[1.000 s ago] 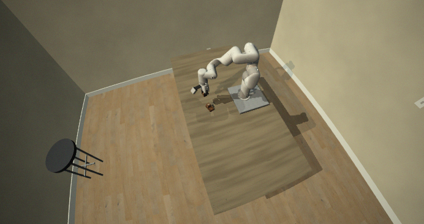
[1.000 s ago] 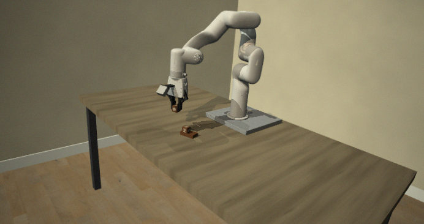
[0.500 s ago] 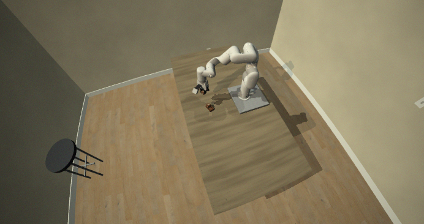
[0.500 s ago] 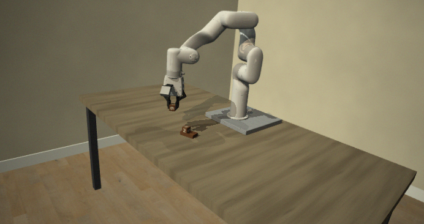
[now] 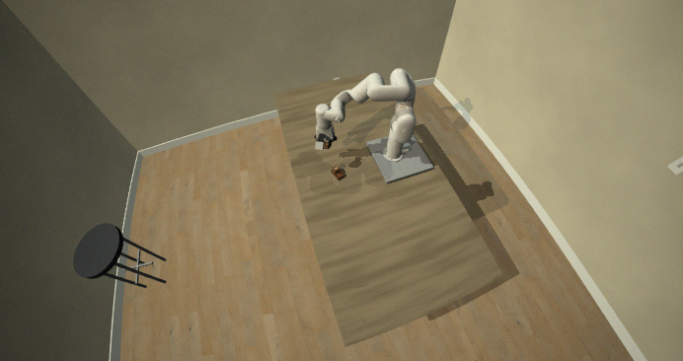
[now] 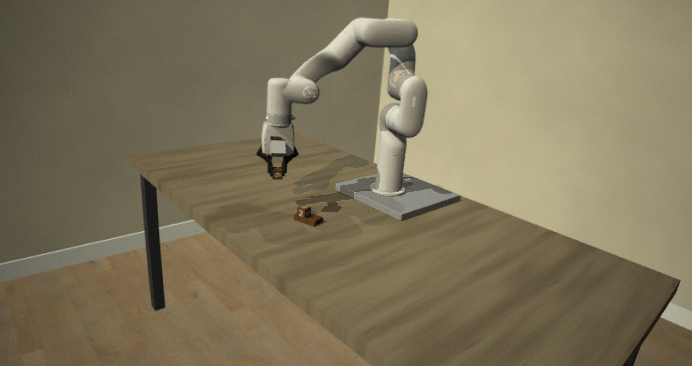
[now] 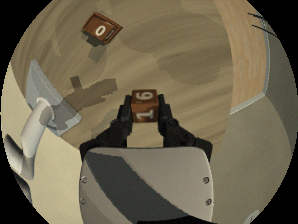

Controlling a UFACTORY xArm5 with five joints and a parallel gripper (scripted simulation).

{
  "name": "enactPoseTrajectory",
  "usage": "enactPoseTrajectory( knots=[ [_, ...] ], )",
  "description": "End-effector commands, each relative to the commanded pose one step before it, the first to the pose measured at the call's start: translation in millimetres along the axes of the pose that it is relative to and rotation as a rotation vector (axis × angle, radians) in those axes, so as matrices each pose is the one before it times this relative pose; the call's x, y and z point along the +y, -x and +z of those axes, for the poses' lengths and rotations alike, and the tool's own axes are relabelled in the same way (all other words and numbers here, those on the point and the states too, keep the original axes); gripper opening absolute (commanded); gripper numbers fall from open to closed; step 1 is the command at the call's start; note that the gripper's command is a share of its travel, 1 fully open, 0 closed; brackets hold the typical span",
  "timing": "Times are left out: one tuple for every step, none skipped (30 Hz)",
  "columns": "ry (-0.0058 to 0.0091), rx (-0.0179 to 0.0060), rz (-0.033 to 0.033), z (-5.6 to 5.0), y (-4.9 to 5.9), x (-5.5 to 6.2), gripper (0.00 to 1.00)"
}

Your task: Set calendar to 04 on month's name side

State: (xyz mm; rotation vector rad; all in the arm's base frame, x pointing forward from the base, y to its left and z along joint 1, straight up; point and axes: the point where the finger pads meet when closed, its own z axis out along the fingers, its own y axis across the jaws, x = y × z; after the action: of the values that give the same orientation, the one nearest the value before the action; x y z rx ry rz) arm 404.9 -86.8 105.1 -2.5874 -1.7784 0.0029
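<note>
Calendar tray: a small reddish-brown holder [image 5: 340, 177] [image 6: 313, 221] [image 7: 117, 29], flat on the worktop [image 5: 395, 233] [image 6: 425, 256] [image 7: 195, 95], near the arm's base plate [image 5: 390, 179] [image 6: 403, 215] [image 7: 34, 75].
Seated cube: one brown cube [image 5: 336, 170] [image 6: 303, 211] [image 7: 100, 30] at one end of the tray; a pale 0 shows in the wrist view, a 2 on a side in the exterior view.
Held cube: a second brown cube [image 5: 326, 144] [image 6: 277, 174] [image 7: 145, 105], above the worktop and apart from the tray; the wrist view shows a 1 and a 6 on adjoining faces.
Gripper: [image 5: 326, 142] [image 6: 277, 170] [image 7: 145, 107] partly closed, black fingers pinching the second cube from two opposite sides.
Arm: white, arched over from its base plate, fingers pointing down.
Stool: dark, round-topped [image 5: 98, 251], well apart from the worktop.
</note>
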Motion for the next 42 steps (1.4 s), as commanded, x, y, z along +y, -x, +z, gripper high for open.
enactPoseTrajectory(
  knots=[
    [0.00256,0.0003,-0.09562,-0.76,5.35,3.94,0.29],
    [-0.00001,0.0,-0.01205,0.07,0.84,0.27,0.29],
    [-0.00001,0.0,-0.00937,0.06,0.66,0.2,0.29],
    [-0.00001,0.0,-0.00695,0.04,0.49,0.15,0.29],
    [0.0,0.0,-0.00481,0.03,0.34,0.1,0.29],
    [0.0,0.0,-0.00302,0.02,0.21,0.06,0.29],
    [0.0,0.0,-0.0016,0.01,0.11,0.03,0.29],
    [0.0,0.0,-0.00061,0.0,0.04,0.01,0.29],
    [0.0,0.0,-0.00009,0.0,0.01,0.0,0.29],
    [0.0,0.0,0.0,0.0,0.0,0.0,0.29],
    [0.0,0.0,0.0,0.0,0.0,0.0,0.29],
    [0.0,0.0,0.0,0.0,0.0,0.0,0.29],
    [0.0,0.0,0.0,0.0,0.0,0.0,0.29],
    [0.0,0.0,0.0,0.0,0.0,0.0,0.29],
    [0.0,0.0,0.0,0.0,0.0,0.0,0.29],
    [0.0,0.0,0.0,0.0,0.0,0.0,0.29],
    [0.0,0.0,0.0,0.0,0.0,0.0,0.29],
    [0.0,0.0,0.0,0.0,0.0,0.0,0.29],
    [0.0,0.0,0.0,0.0,0.0,0.0,0.29],
    [0.0,0.0,0.0,0.0,0.0,0.0,0.29],
    [0.0,0.0,0.0,0.02,0.0,0.0,0.29],
    [-0.00001,0.0,0.0,0.13,0.0,0.0,0.29],
    [-0.00002,0.0,-0.00001,0.34,0.0,0.0,0.29],
    [-0.00004,0.0,-0.00002,0.62,0.0,0.0,0.29],
    [-0.00007,0.0,-0.00003,0.97,0.0,-0.01,0.29],
    [-0.0001,0.0,-0.00005,1.35,0.0,-0.01,0.29],
    [-0.00013,0.0,-0.00006,1.76,0.0,-0.02,0.29],
    [-0.00016,0.0,-0.00008,2.19,0.0,-0.04,0.29],
    [-0.00013,0.0,-0.00007,2.59,0.01,-0.03,0.29],
    [0.0,0.0,0.0,2.95,0.01,0.03,0.29],
    [0.0,0.0,0.0,0.0,0.0,0.0,0.29],
    [0.0,0.0,0.0,0.0,0.0,0.0,0.29],
    [0.0,0.0,0.0,3.34,0.01,0.0,0.29],
    [0.0,0.0,0.0,3.69,0.01,0.0,0.29],
    [0.0,0.0,0.0,4.02,0.01,0.03,0.29],
    [0.0,0.0,0.0,4.29,0.01,-0.02,0.29],
    [0.0,0.0,0.0,4.54,0.01,0.05,0.29],
    [0.0,0.0,0.0,4.71,0.01,-0.01,0.29],
    [0.0,0.0,0.0,4.86,0.01,0.05,0.29],
    [0.0,0.0,0.0,4.91,0.01,-0.01,0.29],
    [0.0,0.0,0.0,4.94,0.01,0.05,0.29],
    [0.0,0.0,0.0,4.88,0.01,-0.01,0.29]
  ],
)
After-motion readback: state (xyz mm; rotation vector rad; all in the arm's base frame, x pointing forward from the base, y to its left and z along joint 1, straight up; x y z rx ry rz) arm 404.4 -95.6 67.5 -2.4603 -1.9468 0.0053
